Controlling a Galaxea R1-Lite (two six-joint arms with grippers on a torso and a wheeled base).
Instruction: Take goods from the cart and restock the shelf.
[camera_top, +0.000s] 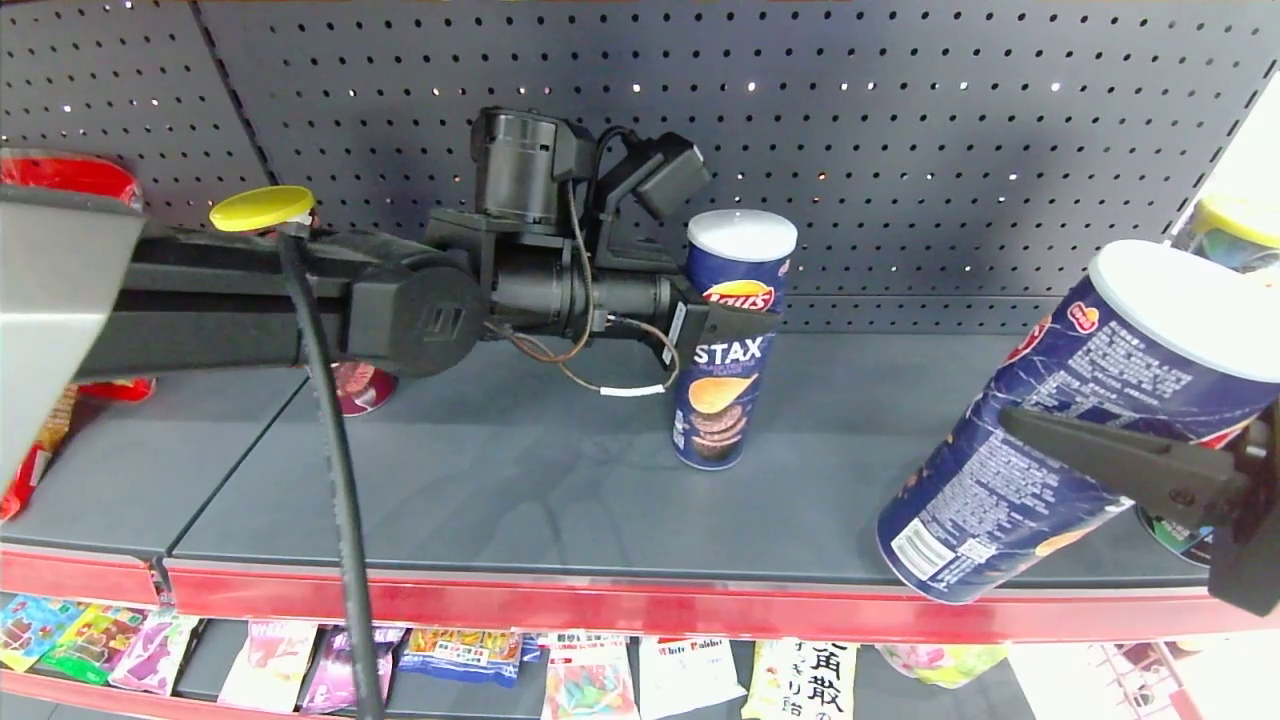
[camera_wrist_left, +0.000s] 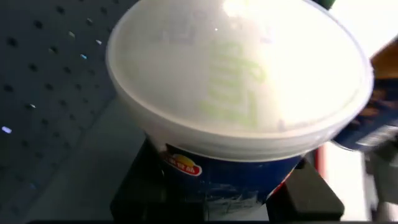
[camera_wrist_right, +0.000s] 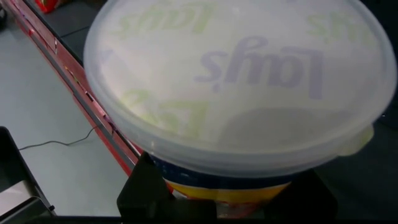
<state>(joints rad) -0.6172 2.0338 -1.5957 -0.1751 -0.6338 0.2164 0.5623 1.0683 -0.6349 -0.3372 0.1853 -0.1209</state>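
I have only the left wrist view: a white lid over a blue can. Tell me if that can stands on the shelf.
Observer: Yes. The upright can stands on the shelf, midway back, with the left gripper around it.
Operator: Report the right arm.
Observer: The right gripper holds a tilted can, its lid leaning right.
Operator: Say where its base is.
Observer: At the shelf's red edge, on the right. I can't tell if it touches.

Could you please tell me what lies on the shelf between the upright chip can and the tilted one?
Nothing does: in the head view, the grey shelf between the upright can and the tilted can is bare.
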